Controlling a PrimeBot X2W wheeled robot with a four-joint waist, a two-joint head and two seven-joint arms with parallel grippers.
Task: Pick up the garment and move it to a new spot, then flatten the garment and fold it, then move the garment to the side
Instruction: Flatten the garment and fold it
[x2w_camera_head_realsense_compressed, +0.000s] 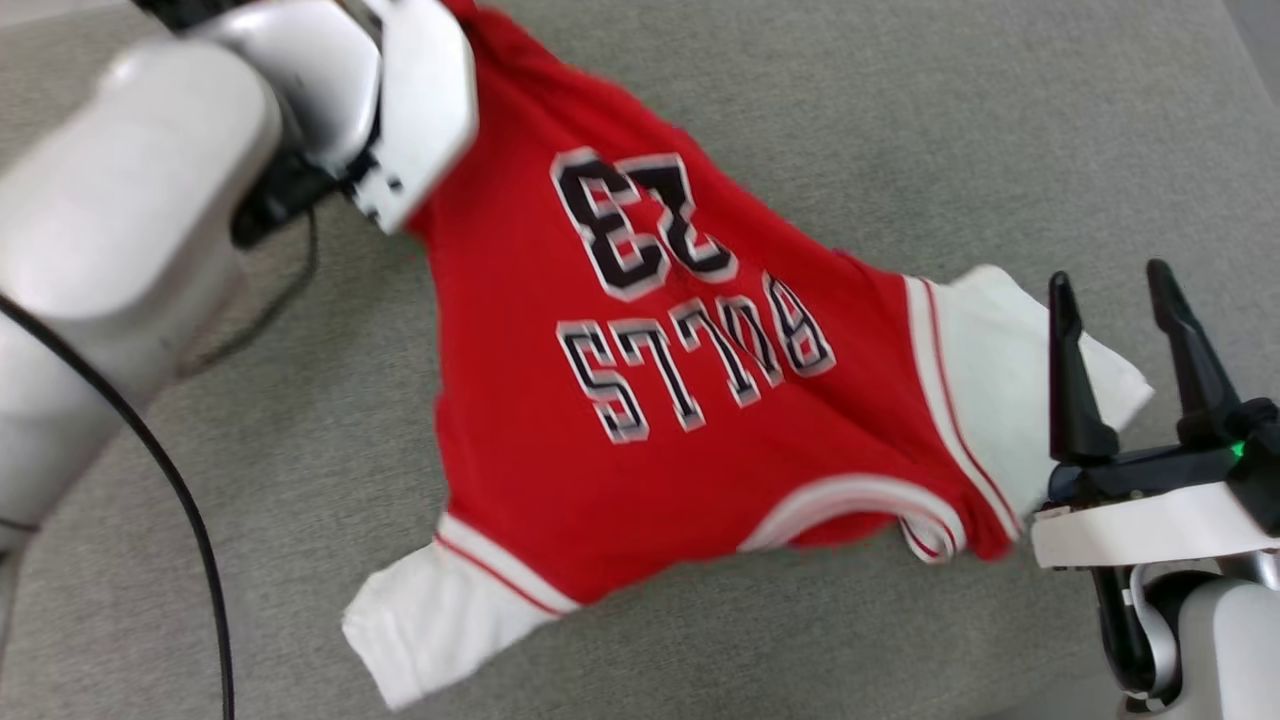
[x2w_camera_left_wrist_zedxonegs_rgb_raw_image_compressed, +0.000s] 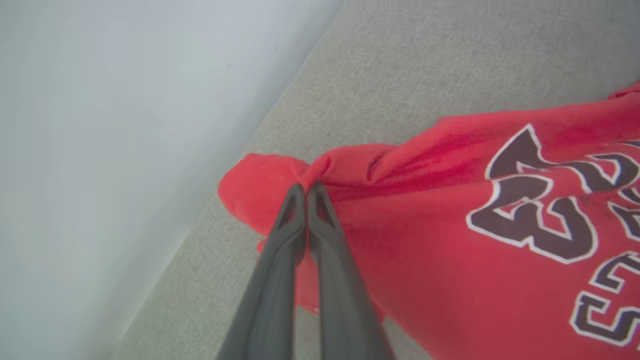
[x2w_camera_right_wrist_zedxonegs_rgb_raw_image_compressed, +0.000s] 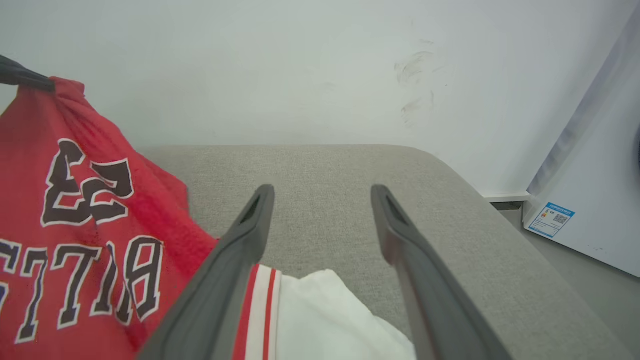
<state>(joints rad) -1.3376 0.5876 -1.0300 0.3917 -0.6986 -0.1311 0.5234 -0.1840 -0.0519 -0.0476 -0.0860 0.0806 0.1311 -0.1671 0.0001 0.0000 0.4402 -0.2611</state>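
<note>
- Garment (x2w_camera_head_realsense_compressed: 640, 420) sprawls print-up on the grey padded surface (x2w_camera_head_realsense_compressed: 900, 120), one red corner lifted.
- Left end effector (x2w_camera_left_wrist_zedxonegs_rgb_raw_image_compressed: 306, 187) is clamped on that corner; right end effector (x2w_camera_head_realsense_compressed: 1110, 275) gapes over the sleeve (x2w_camera_head_realsense_compressed: 1000, 370), empty.
- Looks like flattening's under way; folding is still left.

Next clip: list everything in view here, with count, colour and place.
jersey: one, red and white, on the surface, one corner lifted
surface: one, grey fabric, under the jersey
wall: one, white, behind the surface
cabinet: one, white with blue label, far right
cable: one, black, lower left
left arm: one, white, upper left; jaws shut on the lifted corner
right arm: one, white, lower right; jaws open over a white sleeve
</note>
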